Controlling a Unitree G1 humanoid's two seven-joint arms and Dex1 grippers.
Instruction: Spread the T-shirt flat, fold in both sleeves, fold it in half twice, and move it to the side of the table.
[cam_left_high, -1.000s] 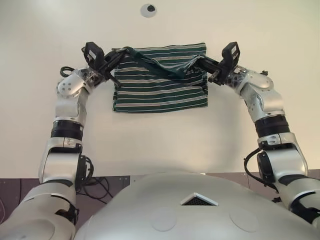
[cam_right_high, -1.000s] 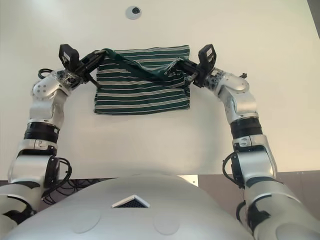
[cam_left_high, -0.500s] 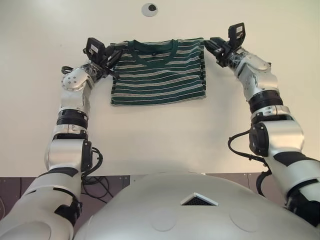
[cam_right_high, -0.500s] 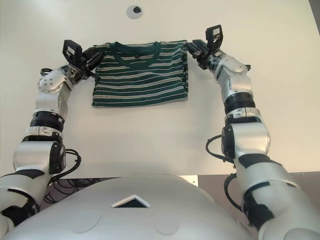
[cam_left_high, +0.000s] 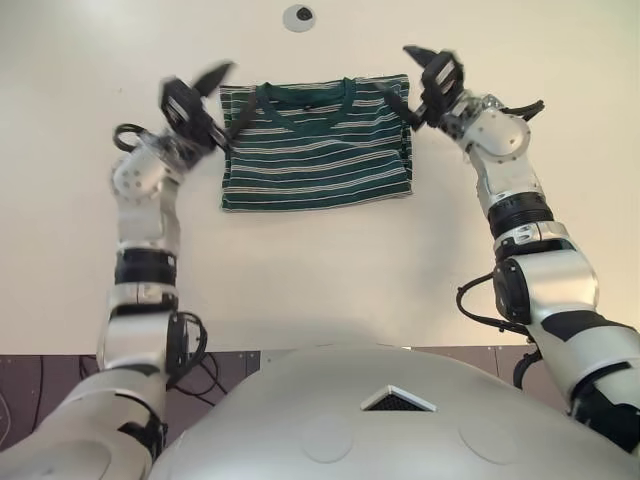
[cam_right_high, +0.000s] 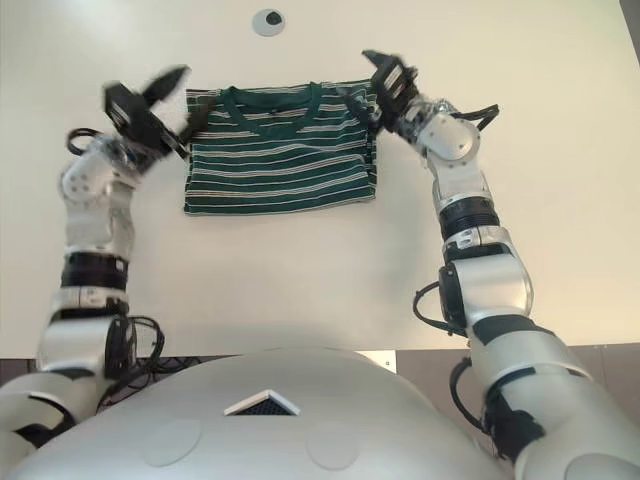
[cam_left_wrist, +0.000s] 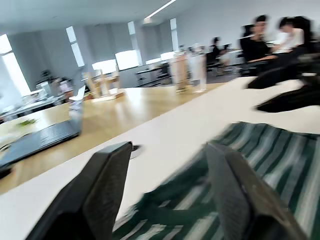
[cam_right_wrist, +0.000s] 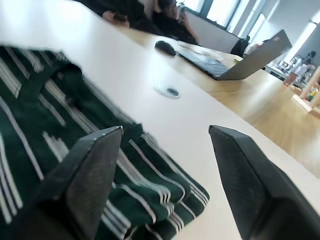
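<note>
The striped T-shirt (cam_left_high: 315, 150) lies folded flat at the far middle of the tabletop (cam_left_high: 320, 260), collar on its far edge. The left fingers (cam_left_wrist: 102, 195) and right fingers (cam_right_wrist: 250, 180) are spread apart, released, seemingly hovering over its far corners.

On table (cam_left_high: 320, 260), centre: T-shirt (cam_left_high: 315, 145), lying flat, collar toward far side. At shirt's far-left corner: left gripper (cam_left_high: 222, 100). At far-right corner: right gripper (cam_left_high: 410, 80). Behind shirt, near far table edge: cable port (cam_left_high: 297, 18). Beyond port: mouse (cam_right_wrist: 165, 48), laptop (cam_right_wrist: 235, 62) beside it.
</note>
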